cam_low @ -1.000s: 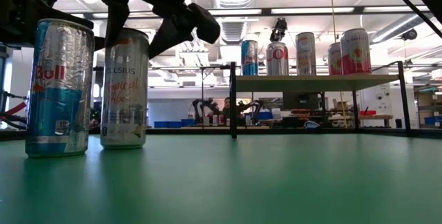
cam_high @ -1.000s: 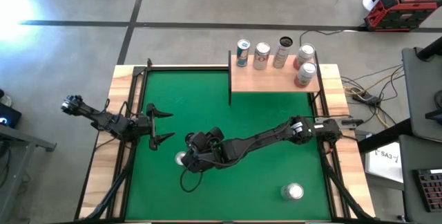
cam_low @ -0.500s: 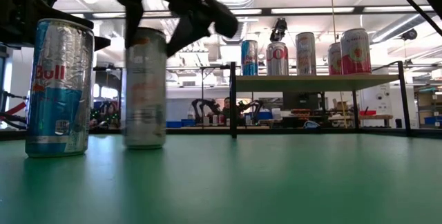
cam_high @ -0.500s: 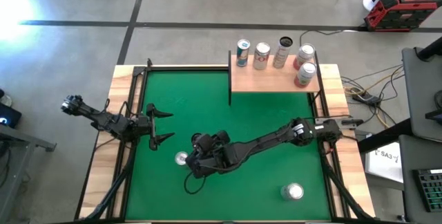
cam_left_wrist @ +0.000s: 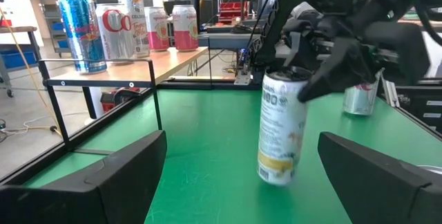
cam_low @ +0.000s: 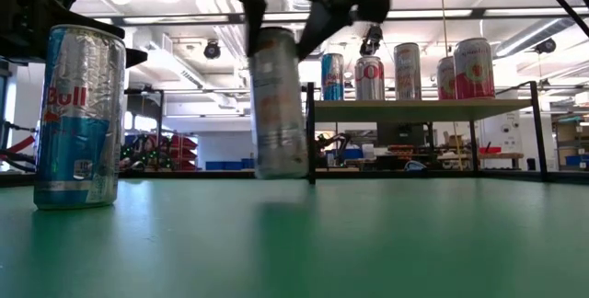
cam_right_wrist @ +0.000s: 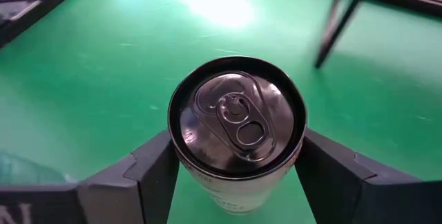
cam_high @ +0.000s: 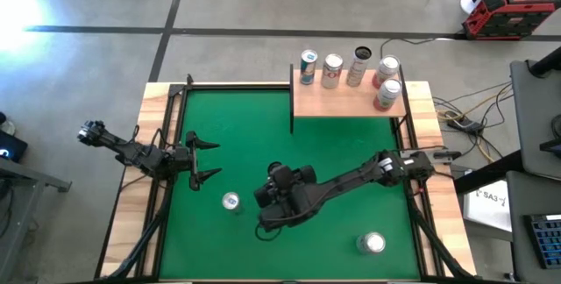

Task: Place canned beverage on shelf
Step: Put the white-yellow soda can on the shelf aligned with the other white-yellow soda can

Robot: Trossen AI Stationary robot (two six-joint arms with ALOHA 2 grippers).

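Observation:
A slim white canned beverage (cam_left_wrist: 280,131) with a black top (cam_right_wrist: 238,113) hangs over the middle of the green table, my right gripper (cam_high: 282,188) shut on it. The shelf (cam_high: 346,100), a pale board on black posts at the far right, carries several cans (cam_high: 333,71). A blue-and-silver can (cam_low: 78,114) stands on its base on the felt to the left of the held one, showing in the high view as a silver can top (cam_high: 230,201). My left gripper (cam_high: 203,160) waits open and level at the table's left side. My right gripper pinches the can between its two fingers (cam_right_wrist: 155,169), on opposite sides of the wall just below the top rim (cam_right_wrist: 181,156). The fingers come slanting down from above and from the right. The can hangs nearly upright, slightly tilted, its base a little above the felt.
Another silver can (cam_high: 372,243) stands near the front right corner. Wooden rims and black rails (cam_high: 171,144) border the table. Open green felt lies between the held can and the shelf posts (cam_low: 310,132).
My right gripper has carried the white can toward the table's right edge, away from the blue-and-silver can, turning its wrist on the way. The can has come up off the felt. The blue-and-silver can has stayed in place.

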